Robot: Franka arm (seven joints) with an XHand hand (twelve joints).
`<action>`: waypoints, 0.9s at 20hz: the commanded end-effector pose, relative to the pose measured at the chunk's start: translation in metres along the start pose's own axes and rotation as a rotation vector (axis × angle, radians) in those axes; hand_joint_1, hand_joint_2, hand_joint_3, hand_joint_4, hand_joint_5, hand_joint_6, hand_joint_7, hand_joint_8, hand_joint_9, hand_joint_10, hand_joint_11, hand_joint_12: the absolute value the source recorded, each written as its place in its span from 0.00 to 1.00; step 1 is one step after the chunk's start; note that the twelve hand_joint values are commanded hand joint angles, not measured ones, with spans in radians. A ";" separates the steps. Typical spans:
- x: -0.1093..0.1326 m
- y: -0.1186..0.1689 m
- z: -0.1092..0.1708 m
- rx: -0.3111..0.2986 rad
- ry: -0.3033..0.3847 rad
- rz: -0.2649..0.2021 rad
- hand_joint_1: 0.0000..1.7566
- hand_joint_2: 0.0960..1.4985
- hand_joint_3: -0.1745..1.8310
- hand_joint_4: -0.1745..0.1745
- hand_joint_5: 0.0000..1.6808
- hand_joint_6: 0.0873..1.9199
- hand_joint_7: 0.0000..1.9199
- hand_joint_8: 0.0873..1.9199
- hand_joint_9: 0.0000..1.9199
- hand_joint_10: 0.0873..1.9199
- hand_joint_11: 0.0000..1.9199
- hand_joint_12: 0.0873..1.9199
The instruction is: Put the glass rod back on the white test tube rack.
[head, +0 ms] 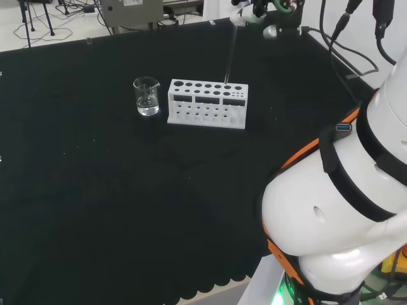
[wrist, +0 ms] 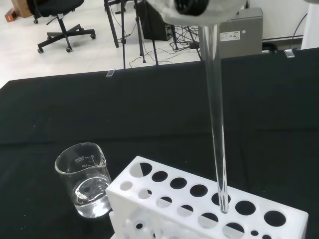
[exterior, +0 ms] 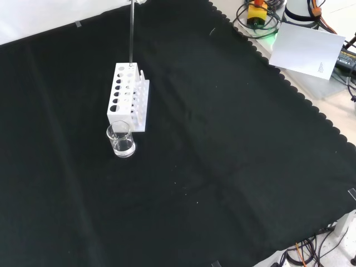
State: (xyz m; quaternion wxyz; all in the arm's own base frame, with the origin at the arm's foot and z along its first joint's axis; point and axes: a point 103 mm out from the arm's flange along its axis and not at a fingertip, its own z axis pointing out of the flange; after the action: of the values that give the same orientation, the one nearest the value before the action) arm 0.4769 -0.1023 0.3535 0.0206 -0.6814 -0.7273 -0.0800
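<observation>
The clear glass rod [head: 230, 57] stands nearly upright, its lower end just above the holes at the right end of the white test tube rack [head: 206, 111] in the head view. The hand [head: 249, 14] is above the rack at the cloth's far edge, shut on the rod's top end. In the front view the rod [exterior: 131, 33] rises above the far end of the rack [exterior: 114, 111]. In the wrist view the rod [wrist: 215, 114] runs from the blurred hand [wrist: 189, 12] down to just above the top of the rack [wrist: 297, 217].
A small glass beaker [head: 147, 96] with a little clear liquid stands just left of the rack in the head view, nearer than the rack in the front view [exterior: 120, 140]. The arm's white links [head: 343, 210] stand at the right. White paper [exterior: 308, 50] lies beyond the cloth's scalloped edge.
</observation>
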 end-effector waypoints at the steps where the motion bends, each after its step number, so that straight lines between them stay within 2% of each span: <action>1: -0.006 0.010 0.010 0.030 -0.008 0.007 0.74 0.69 0.09 0.00 0.69 0.16 0.58 0.55 0.89 0.29 0.63 0.41; 14: -0.011 0.012 0.019 0.032 0.008 0.018 0.74 0.69 0.09 0.00 0.69 0.16 0.58 0.55 0.89 0.30 0.63 0.41; 18: -0.008 0.012 0.024 0.044 -0.009 0.014 0.74 0.69 0.09 0.00 0.69 0.16 0.58 0.55 0.89 0.30 0.63 0.41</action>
State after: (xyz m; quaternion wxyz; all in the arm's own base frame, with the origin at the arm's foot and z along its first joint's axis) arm 0.4910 -0.1089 0.3331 0.0346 -0.6870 -0.7225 -0.0686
